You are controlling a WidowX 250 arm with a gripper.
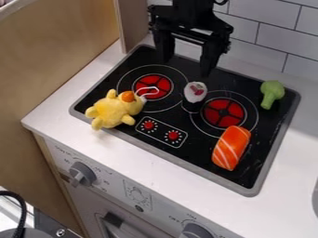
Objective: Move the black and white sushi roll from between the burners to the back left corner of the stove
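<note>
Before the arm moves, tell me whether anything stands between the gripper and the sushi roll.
Nothing visible stands between the open gripper and the sushi roll. The yellow plush toy lies to the picture's left and the broccoli to its right, both outside that gap.

glossy black stovetop (202,135), fuzzy yellow plush toy (113,110)

The sushi roll (195,92) stands in the way of a pass straight down the middle of the stove top (249,189). A gap opens between it and the yellow plush toy (110,112), narrowed by the toy's white loop (149,88). A wider gap separates roll and broccoli (271,94); below, the salmon piece (231,148) blocks the right front. Wall tiles (273,39) limit passage behind.
</note>
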